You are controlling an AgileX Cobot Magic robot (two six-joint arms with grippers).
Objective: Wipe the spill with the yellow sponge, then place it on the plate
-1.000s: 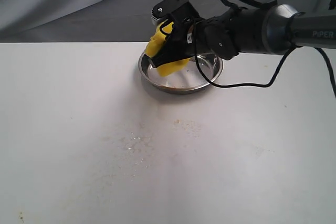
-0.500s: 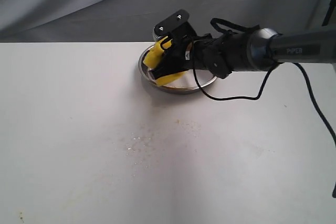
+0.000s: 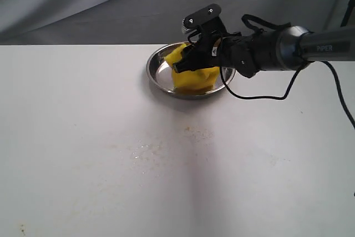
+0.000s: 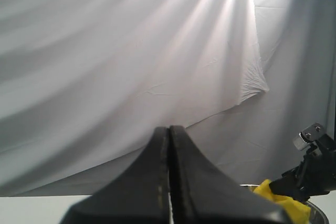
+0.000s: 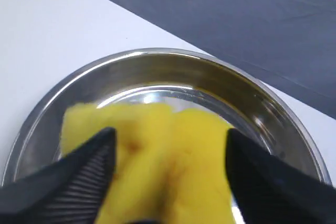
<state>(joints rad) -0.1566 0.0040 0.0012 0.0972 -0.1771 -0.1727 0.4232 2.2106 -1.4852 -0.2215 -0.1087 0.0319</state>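
Note:
The yellow sponge lies in the plate at the far middle of the table. My right gripper hangs just above it. In the right wrist view this gripper stands open, its fingers wide on either side of the sponge, whose top shows brownish stains, inside the shiny plate. No amber puddle shows; only faint wet smears remain on the table. My left gripper is shut on nothing and faces the grey backdrop.
A second faint speckled smear lies nearer the plate. A grey cloth backdrop rises behind the table's far edge. The right arm's black cable loops down beside the plate. The left arm is out of the exterior view.
The right gripper lowered the squeezed sponge into the plate and opened; the sponge has spread out and now rests in the dish. The gripper has shifted slightly right.

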